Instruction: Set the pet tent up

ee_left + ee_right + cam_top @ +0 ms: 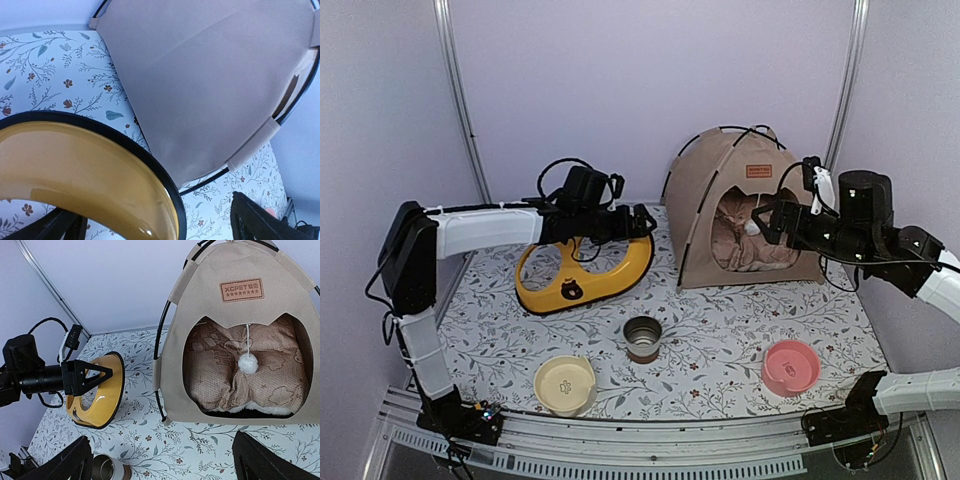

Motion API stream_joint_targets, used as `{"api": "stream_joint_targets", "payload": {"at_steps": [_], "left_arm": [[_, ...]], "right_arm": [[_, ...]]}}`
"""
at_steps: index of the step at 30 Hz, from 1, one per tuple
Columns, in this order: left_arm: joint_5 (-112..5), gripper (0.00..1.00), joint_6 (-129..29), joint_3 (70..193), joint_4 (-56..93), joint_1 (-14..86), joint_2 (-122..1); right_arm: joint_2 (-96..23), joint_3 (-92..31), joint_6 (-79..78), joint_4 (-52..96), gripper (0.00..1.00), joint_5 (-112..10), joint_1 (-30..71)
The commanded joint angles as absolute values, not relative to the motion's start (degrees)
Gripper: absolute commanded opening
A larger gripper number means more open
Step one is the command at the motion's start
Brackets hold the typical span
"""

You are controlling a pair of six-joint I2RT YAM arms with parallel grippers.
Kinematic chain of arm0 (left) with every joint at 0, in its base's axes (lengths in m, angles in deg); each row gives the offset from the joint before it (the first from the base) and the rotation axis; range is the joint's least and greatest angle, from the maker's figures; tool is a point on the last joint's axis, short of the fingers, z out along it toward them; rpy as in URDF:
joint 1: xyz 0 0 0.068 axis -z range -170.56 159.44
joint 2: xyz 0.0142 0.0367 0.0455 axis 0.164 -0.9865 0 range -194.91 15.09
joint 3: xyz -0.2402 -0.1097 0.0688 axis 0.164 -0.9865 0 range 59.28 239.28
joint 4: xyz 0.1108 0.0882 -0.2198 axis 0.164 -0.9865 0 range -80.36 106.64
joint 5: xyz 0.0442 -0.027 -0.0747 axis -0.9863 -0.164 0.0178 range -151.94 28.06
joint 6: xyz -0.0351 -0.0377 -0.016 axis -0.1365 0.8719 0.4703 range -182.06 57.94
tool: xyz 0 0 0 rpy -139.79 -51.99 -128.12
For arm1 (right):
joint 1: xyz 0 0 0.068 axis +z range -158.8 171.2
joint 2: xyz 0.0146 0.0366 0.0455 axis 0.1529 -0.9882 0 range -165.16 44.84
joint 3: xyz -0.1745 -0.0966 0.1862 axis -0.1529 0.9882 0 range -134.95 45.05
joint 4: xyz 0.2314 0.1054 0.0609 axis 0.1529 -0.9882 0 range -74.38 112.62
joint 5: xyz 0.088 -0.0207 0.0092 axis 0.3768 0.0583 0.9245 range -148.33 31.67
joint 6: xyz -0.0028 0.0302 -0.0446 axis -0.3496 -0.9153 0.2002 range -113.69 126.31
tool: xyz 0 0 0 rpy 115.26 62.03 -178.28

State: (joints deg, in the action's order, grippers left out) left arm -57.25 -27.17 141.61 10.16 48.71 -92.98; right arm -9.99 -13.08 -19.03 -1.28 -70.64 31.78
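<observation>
The pet tent (pixel 705 200) stands upright on the floral surface (pixel 720 340), long axis vertical, peak up, base flat. Its arched entrance opens squarely toward the right jaws, with a brown label patch (pixel 242 290) above the opening, a white pom-pom (pixel 247 363) hanging in it and a patterned cushion (pixel 220 375) inside. The tent is straight ahead of the right jaws, near but apart; it is ahead and to the right of the left jaws, which face its plain side wall.

The right arm (pixel 880 235) reaches in from the right, forearm roughly level, wrist aimed at the entrance; the right jaws are spread wide and hold nothing. The left arm (pixel 490 228) stretches level from the left, its lower link upright; the left jaws are likewise parted wide, clenched on nothing. A yellow ring (pixel 610 275) is hooked on them, tilted up off the surface, with one finger through its hole.

A steel cup (pixel 642 338), a cream bowl (pixel 565 385) and a pink bowl (pixel 790 367) sit behind both pairs of jaws, toward the arm bases.
</observation>
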Motion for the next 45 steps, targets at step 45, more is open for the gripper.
{"api": "stream_joint_targets", "payload": {"at_steps": [45], "left_arm": [[-48.92, 0.99, -34.34, 157.58, -2.05, 49.05, -111.13]], "right_arm": [[-14.19, -12.69, -21.12, 1.70, 0.99, -67.77, 32.09]]}}
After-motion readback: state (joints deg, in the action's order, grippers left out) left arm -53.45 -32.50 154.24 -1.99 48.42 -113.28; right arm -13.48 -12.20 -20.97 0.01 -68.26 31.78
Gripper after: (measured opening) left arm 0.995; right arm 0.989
